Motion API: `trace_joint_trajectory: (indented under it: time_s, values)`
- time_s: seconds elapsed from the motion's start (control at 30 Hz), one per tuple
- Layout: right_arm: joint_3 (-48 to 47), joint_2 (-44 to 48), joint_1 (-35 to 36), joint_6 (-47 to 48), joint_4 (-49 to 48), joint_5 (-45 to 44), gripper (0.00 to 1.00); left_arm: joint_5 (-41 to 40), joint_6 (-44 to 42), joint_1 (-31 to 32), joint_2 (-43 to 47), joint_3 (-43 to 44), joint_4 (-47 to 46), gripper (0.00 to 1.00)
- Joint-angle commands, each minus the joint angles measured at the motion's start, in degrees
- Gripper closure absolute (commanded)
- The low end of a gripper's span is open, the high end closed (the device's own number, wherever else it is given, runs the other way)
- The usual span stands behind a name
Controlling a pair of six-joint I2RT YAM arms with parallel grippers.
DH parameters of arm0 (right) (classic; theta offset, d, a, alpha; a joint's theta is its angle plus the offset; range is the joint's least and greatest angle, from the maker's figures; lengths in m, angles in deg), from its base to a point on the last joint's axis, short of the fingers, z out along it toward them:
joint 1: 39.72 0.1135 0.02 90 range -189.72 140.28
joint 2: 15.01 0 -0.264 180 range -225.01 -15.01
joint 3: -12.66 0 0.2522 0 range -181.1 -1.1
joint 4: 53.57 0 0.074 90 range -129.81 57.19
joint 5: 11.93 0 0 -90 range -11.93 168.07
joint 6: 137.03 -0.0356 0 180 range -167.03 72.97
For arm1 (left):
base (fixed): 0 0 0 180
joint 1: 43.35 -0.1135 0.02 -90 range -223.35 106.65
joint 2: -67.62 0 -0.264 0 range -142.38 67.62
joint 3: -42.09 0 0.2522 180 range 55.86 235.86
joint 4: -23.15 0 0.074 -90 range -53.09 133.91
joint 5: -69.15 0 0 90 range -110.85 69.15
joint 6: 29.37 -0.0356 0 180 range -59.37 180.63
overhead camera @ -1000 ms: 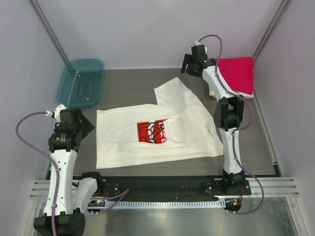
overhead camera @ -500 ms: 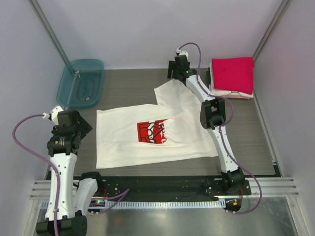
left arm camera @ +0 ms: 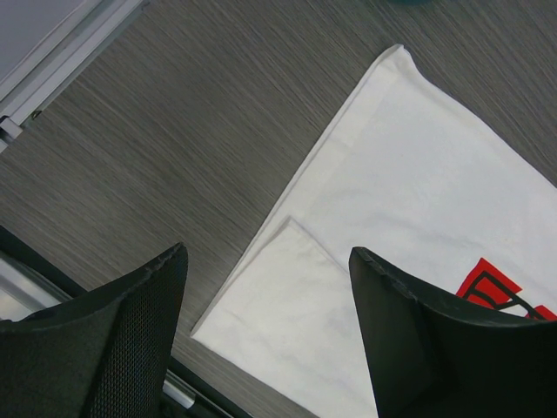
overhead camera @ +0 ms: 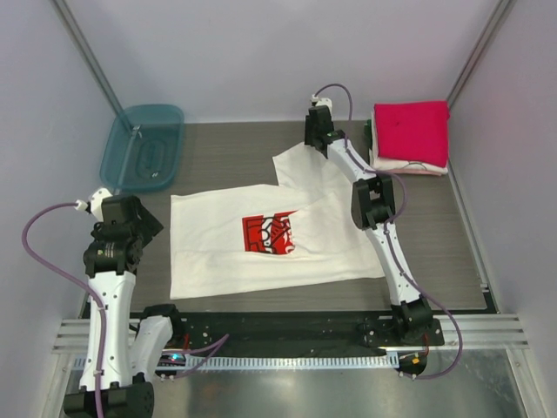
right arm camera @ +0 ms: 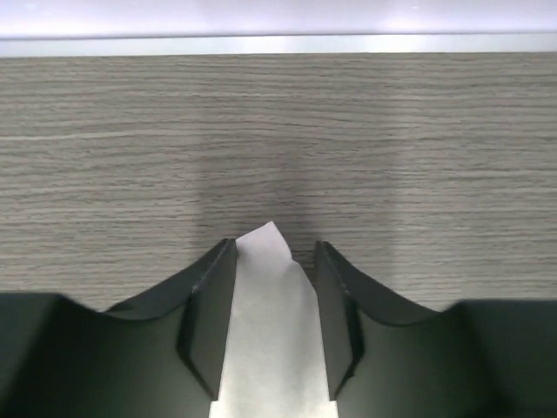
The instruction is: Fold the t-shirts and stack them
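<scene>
The cream-white t-shirt (overhead camera: 261, 261) lies spread flat in the middle of the tabletop (overhead camera: 226, 157), its red-and-black print facing up and one flap reaching toward the far right. The left wrist view shows a doubled layer at its near left corner. At the far right corner of the tabletop, the pinkish-red t-shirt (overhead camera: 413, 129) sits folded on top of pale folded t-shirts (overhead camera: 409, 168), well apart from the spread shirt. The right end effector (right arm camera: 274, 248) is low at the far tip of the flap, its fingers apart with the pointed white corner lying between them; I cannot tell whether they touch the cloth. The left end effector (left arm camera: 265, 252) hangs above the shirt's near left corner with its fingers spread wide and nothing in them. The teal tub (overhead camera: 144, 148) stands at the far left
</scene>
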Motion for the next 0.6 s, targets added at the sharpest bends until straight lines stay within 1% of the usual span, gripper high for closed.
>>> trace_joint_trajectory:
  time_s: [0.0,0.03,0.1,0.13,0.2,0.23,0.27,0.33,0.47,0.5,0.57]
  values:
    - [-0.7,-0.2,1.2,1.6,-0.3,1.1,0.56,-1.5,-0.8,-0.5,0.7,-0.1,-2.3,0.24]
    - [-0.5,0.1,1.4,1.9,0.1,1.9,0.62,-1.5,-0.8,-0.5,0.8,-0.1,-2.3,0.24]
    - [-0.1,0.3,1.4,1.6,1.2,3.2,0.68,-1.5,-0.8,-0.5,0.8,-0.1,-2.2,0.24]
    - [0.0,0.6,1.3,1.6,1.8,3.6,0.75,-1.5,-0.9,-0.5,0.5,-0.1,-2.2,0.24]
    - [0.4,1.2,1.2,1.5,2.8,4.1,0.82,-1.4,-0.9,-0.5,0.1,-0.2,-2.2,0.24]
    - [0.7,1.6,1.1,1.5,2.9,4.2,0.95,-1.3,-0.9,-0.5,-0.1,0.0,-2.3,0.25]
    - [1.1,3.1,1.1,1.6,3.2,4.5,0.98,-1.3,-1.0,-0.5,-0.5,-0.2,-2.2,0.25]
    - [2.9,5.3,1.1,2.2,3.3,4.4,0.99,-0.9,-1.1,-0.4,-0.9,-0.1,-2.1,0.25]
    - [8.6,14.9,0.5,2.3,3.3,2.8,0.99,0.7,-1.7,-0.5,-3.3,0.1,-2.7,0.26]
    - [11.5,19.4,0.0,2.2,3.6,2.0,0.99,1.6,-2.3,-0.4,-4.1,0.2,-3.0,0.26]
    - [14.3,23.4,-0.7,1.9,5.3,0.2,0.99,4.3,-2.1,-0.5,-6.1,1.1,-3.1,0.26]
